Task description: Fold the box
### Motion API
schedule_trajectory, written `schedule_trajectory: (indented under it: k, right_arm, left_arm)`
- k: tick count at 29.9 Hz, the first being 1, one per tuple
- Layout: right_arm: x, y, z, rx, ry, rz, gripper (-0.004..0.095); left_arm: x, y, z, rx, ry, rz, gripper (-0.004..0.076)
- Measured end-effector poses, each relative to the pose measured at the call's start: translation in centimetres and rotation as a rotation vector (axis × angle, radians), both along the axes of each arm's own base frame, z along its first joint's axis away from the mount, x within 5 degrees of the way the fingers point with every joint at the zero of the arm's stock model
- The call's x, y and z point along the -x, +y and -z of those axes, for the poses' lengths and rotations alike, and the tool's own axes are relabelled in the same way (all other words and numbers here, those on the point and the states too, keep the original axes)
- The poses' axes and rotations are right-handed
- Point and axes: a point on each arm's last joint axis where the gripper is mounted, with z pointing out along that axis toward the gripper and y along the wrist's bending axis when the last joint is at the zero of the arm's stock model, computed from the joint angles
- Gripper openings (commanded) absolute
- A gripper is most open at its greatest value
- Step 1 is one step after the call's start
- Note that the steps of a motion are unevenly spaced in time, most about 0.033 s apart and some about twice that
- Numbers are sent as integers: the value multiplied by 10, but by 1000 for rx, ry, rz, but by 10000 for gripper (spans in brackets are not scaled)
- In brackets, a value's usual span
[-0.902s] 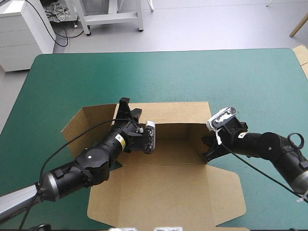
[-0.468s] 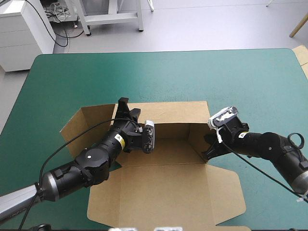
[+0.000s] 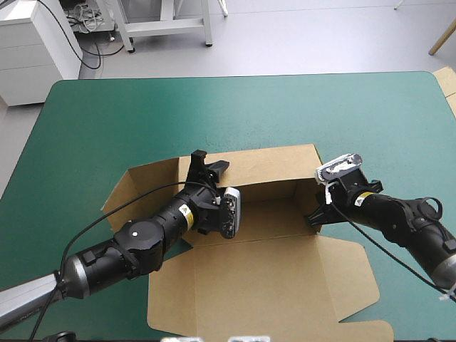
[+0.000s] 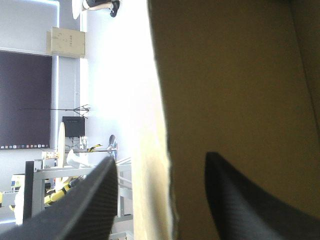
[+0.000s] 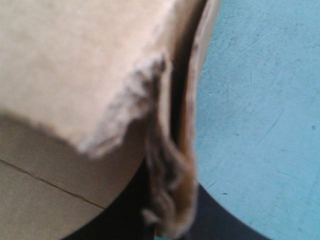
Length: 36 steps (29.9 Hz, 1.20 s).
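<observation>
The brown box [image 3: 263, 285] lies partly formed on the teal-green cover, back wall and right wall raised, lid flat toward the near edge. My left gripper [image 3: 210, 162] stands open at the back wall's left end, one black finger on either side of the board. In the left wrist view the box wall [image 4: 240, 75] runs edge-on between the parted fingers of the left gripper [image 4: 165, 200]. My right gripper [image 3: 313, 216] is shut on the right wall near its front corner. The right wrist view shows the box wall's frayed edge [image 5: 165, 150] pinched in the right gripper [image 5: 167, 222].
Bare teal-green cover [image 3: 235, 107] spreads across the far half of the table and beside the right wall [image 5: 260, 100]. The box's left flap [image 3: 132, 189] leans up by my left arm. An edge of pale board [image 3: 447, 80] shows past the table's far right corner.
The left gripper has opened from shut. The box has slid to the right with both grippers, and the right gripper has shut on the right wall.
</observation>
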Motion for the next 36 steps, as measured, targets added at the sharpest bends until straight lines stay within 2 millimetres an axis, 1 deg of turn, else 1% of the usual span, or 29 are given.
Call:
schedule_trajectory:
  k: [4,7,10,13,16,17,19,22,24,25,27,32,36]
  right_arm:
    - [-3,-4,-4,18,-11,46,-15]
    - [-5,-5,-8,23,-29,74,-16]
    - [-6,-6,-9,28,-34,85,-16]
    - [-7,-6,-9,26,-33,90,-16]
    - [-7,-6,-9,25,-33,91,-16]
    - [-7,-6,-9,24,-34,91,-16]
    - [-7,-6,-9,24,-34,91,-16]
    - [-7,-6,-9,23,-33,92,-16]
    - [-7,-6,-9,23,-33,92,-16]
    - [-7,-6,-9,23,-33,92,-16]
    - [-7,-6,-9,23,-32,92,-16]
    - [-7,-6,-9,23,-32,92,-16]
    - [-7,-6,-9,23,-32,92,-16]
  left_arm:
    - [1,-1,-2,40,22,-15,519]
    - [6,-7,-8,70,24,-2,519]
    - [17,-18,-14,77,7,42,519]
    - [34,-29,-21,74,-20,70,519]
    - [52,-38,-30,70,-53,62,511]
    - [56,-40,-33,72,-61,59,497]
    - [68,-44,-40,76,-75,54,408]
    - [80,-47,-44,77,-63,58,171]
    - [85,-49,-46,69,-39,66,39]
    - [86,-49,-47,64,-10,67,-10]
    - [88,-49,-49,49,37,67,22]
    - [91,-49,-59,43,179,67,18]
    - [91,-47,-74,75,293,38,18]
